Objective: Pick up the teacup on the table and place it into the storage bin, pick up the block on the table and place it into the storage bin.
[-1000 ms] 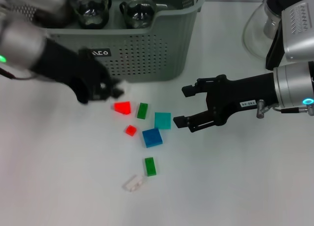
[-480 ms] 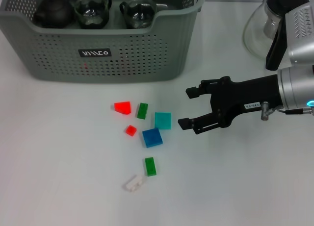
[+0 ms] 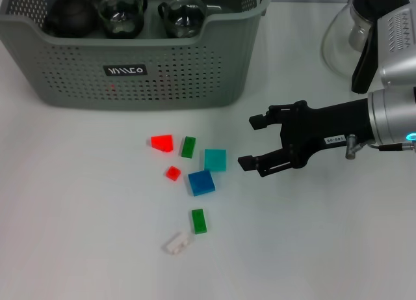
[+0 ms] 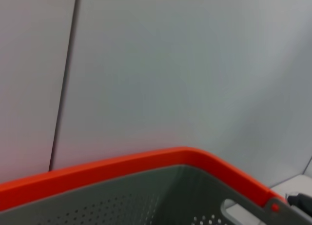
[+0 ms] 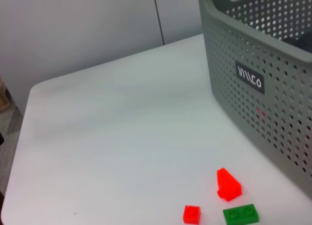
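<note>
Teacups sit inside the storage bin (image 3: pixel 195 72): two glass ones (image 3: pixel 122 13) (image 3: pixel 184 15) side by side along its near wall, with a dark round teapot (image 3: pixel 68 13) next to them toward my left. The bin stands at the far side of the table (image 3: pixel 78 215), its black label facing me. Blocks lie scattered on the table in front of it: a red wedge (image 3: pixel 162 142), a small red block (image 3: pixel 173 173), a green brick (image 3: pixel 188 146), a teal square (image 3: pixel 215 160), a blue block (image 3: pixel 201 182), another green brick (image 3: pixel 199 220) and a white piece (image 3: pixel 176 243). My right gripper (image 3: pixel 250 142) hovers just beside the teal square, fingers spread wide and holding nothing. A glass carafe (image 3: pixel 351 33) stands behind my right arm. My left gripper is out of sight; its wrist camera shows mostly the wall above the bin's rim (image 4: pixel 146 161).
</note>
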### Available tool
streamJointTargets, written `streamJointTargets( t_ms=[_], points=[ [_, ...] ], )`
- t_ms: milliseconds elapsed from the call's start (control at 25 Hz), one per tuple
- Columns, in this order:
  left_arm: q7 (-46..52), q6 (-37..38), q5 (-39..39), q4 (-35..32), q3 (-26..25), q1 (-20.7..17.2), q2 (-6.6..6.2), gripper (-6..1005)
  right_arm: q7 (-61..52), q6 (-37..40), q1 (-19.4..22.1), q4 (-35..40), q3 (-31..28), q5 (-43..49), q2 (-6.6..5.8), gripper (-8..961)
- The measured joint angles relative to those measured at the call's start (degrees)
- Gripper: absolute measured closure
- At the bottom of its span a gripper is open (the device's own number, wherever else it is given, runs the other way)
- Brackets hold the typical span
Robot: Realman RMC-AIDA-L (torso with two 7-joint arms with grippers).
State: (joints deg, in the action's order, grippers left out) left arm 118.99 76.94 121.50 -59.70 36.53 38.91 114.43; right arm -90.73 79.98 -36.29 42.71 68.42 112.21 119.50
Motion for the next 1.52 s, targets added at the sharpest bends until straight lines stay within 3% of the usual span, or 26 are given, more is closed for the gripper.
streamJointTargets(
  t_ms=[200, 360, 400, 440, 560, 680, 840, 1160, 1400, 1520],
  points=[
    [0.42, 0.36, 1.42, -0.81, 1.64, 0.43, 0.19, 676, 0.92, 0.09, -0.02, -0.29, 0.32, 0.07, 0.02, 8],
    [-0.48, 8.41, 0.88, -4.71, 4.72, 1.01, 0.16, 554, 1.79, 1.46, -0.36, -0.32, 0.11, 0.13, 0.02, 8],
    [-2.63, 15.62, 0.1, -7.78, 5.61, 1.33, 0.78, 524, 1.76, 2.26, -0.5, -0.32, -0.07, 0.13, -0.03, 8],
    [-2.63, 15.62, 0.1, -7.78, 5.61, 1.33, 0.78, 494, 1.66, 2.94, -0.57, -0.28, -0.37, 0.08, -0.06, 8],
    [-5.3, 25.14, 0.86, -12.74, 7.62, 1.24, 3.24, 406, 1.43, 3.78, -0.62, -0.2, -1.68, -0.12, -0.11, 8],
    [-6.14, 27.68, 2.82, -13.83, 11.09, -0.03, 5.01, 302, 1.39, 3.43, -0.62, -0.44, -3.65, -0.23, 0.09, 8],
    [-10.05, 32.01, 3.14, -15.44, 16.8, -3.19, 5.73, 155, 1.14, 3.22, -0.61, -0.51, -5.63, -0.23, 0.37, 8],
    [-11.45, 36.14, 7.44, -22.09, 25.62, -7.42, 6.46, 48, -0.5, 0.53, -1.04, -1.33, -7.34, -0.34, 0.59, 8],
    [-14.76, 31.41, 21.77, -23.13, 37.06, -7.6, 9.08, 50, -1.4, -2.66, -2.87, -3.68, -7.73, -0.5, 0.67, 9],
    [-16.41, 29.08, 23.55, -21.82, 41.32, -6.84, 8.76, 51, -1.52, -3.58, -3.39, -4.63, -7.75, -1.29, 0.74, 9]
  ],
)
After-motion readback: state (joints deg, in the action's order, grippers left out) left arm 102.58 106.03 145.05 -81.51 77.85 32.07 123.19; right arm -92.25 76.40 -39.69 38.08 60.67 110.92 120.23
